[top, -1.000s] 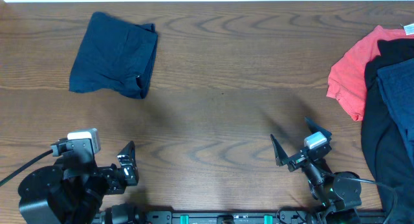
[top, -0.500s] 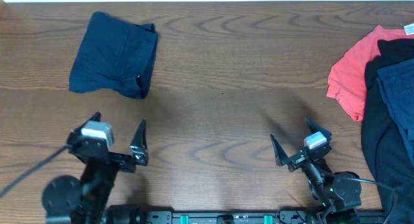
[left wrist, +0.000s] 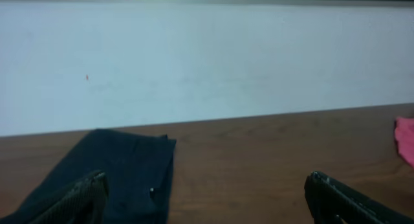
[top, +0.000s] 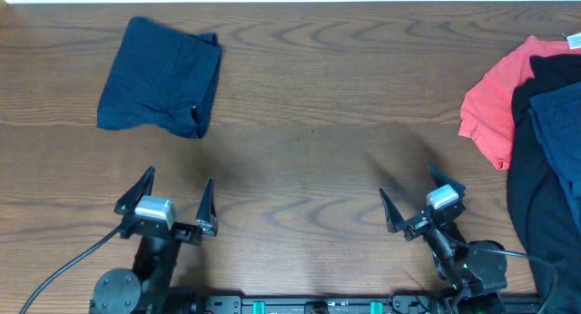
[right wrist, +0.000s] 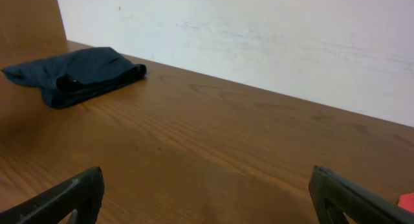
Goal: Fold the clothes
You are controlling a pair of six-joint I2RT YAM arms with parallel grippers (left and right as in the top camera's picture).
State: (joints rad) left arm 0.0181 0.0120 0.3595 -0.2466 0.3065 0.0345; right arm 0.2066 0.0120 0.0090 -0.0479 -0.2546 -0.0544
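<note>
Lying in a small folded bundle, the navy shorts (top: 162, 76) sit on the table (top: 309, 123), at its far left part, close to the back edge. The left gripper (top: 178, 178) is by the table's front edge on the left side. Its two fingers are spread wide and hold nothing. The right gripper (top: 406, 180) is by the table's front edge on the right side, also spread wide and holding nothing. Both are well apart from the shorts. At the table's right edge is a pile: a red shirt (top: 490, 105), with a black garment (top: 549, 73) and a dark blue cloth (top: 558, 123) partly on top.
</note>
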